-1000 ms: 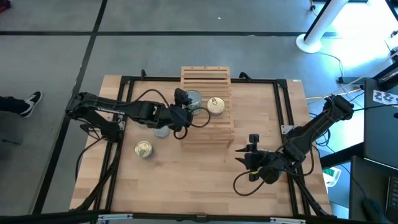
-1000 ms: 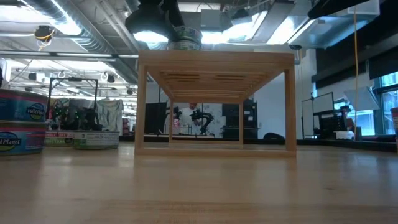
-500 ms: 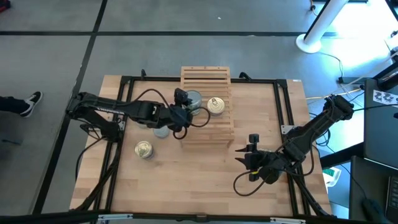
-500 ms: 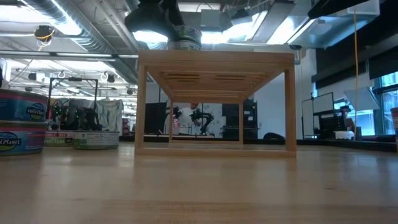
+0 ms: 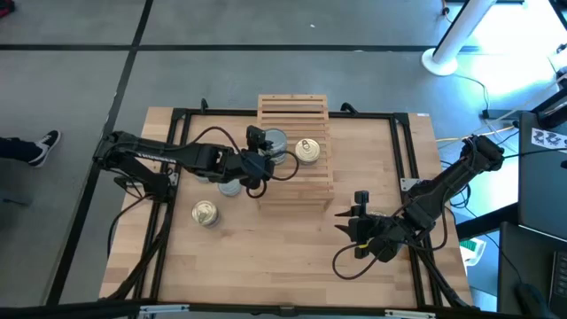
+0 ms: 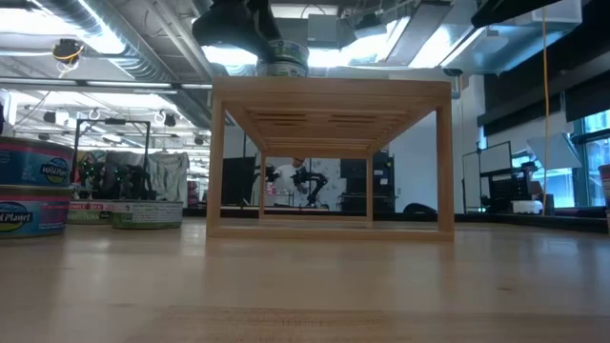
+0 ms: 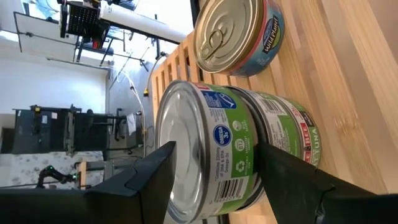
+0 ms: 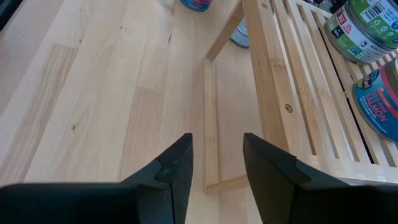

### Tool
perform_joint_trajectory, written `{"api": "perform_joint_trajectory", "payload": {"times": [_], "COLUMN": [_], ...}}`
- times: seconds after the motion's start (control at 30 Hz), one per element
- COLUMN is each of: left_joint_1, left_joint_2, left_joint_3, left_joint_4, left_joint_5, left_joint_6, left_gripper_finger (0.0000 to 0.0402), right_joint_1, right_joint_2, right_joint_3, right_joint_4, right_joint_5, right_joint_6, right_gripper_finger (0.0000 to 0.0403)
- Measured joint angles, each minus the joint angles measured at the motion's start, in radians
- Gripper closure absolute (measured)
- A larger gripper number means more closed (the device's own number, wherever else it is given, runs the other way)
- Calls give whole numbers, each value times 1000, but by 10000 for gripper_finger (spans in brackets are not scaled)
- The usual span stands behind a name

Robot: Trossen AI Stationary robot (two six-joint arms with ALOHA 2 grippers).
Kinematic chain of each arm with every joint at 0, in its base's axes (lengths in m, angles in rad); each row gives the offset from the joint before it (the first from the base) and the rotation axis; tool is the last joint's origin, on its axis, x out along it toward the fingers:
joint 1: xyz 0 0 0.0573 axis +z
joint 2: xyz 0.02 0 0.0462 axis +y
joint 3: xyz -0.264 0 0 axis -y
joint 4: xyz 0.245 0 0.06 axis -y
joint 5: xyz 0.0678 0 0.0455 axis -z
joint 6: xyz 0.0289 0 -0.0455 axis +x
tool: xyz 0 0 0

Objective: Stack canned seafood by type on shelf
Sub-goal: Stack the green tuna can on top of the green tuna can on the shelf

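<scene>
On top of the shelf (image 5: 294, 159) you can see two green tins, one sitting on the other. Your left gripper (image 5: 263, 152) is at that pile. Its fingers (image 7: 152, 180) are spread wide on both sides of the top green tin (image 7: 205, 146). You cannot tell from the pictures if they press on it or just stand beside it. The bottom green tin (image 7: 286, 127) sits flat on the slats. So one pile looks made, or almost made.

Just beside that pile, also on the shelf, sits one golden-top tin (image 5: 307, 150). It is alone, with nothing on it yet.

More tins wait down on the table (image 5: 266, 257). Two golden-top tins sit stacked near the front left. One grey-top tin (image 5: 229, 186) sits under your left arm, close to the shelf. The low view shows more tins standing off to one side of the table.

Your right gripper (image 5: 359, 219) waits over the table in front of the shelf. Its fingers are partly open and hold nothing.

So you are maybe near halfway. The golden pile needs its tins, and the other tins on the table still need to go up.
</scene>
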Motion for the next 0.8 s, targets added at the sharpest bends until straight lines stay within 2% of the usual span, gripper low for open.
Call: {"api": "perform_joint_trajectory", "payload": {"times": [0.2, 0.53, 0.8], "left_joint_1": [1, 1, 1], "left_joint_2": [0, 0, 1], "left_joint_3": [0, 0, 0], "left_joint_4": [1, 3, 3], "left_joint_5": [0, -10, -10], "left_joint_6": [-3, -96, -90], "left_gripper_finger": [180, 180, 180], "right_joint_1": [0, 0, 0], "right_joint_2": [0, 0, 0], "right_joint_3": [0, 0, 0], "right_joint_4": [0, 0, 0], "right_joint_5": [0, 0, -19], "right_joint_6": [0, 0, 1], "right_gripper_finger": [260, 260, 260]}}
